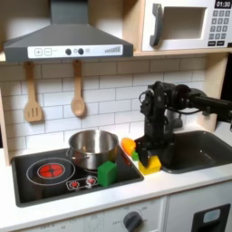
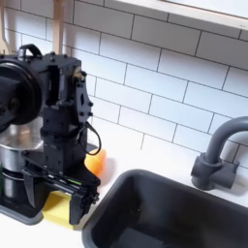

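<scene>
Gripper (image 1: 148, 156) is held low over the yellow block (image 1: 149, 165), which lies on the counter between stove (image 1: 36, 172) and sink (image 1: 204, 149); jaws appear spread around it. Descent is best kept vertical, closure centred, clear of the orange piece (image 2: 94, 163)

The white counter (image 1: 54, 204) carries a black stove (image 1: 36, 181) and a sink (image 1: 204, 149) (set in).
</scene>
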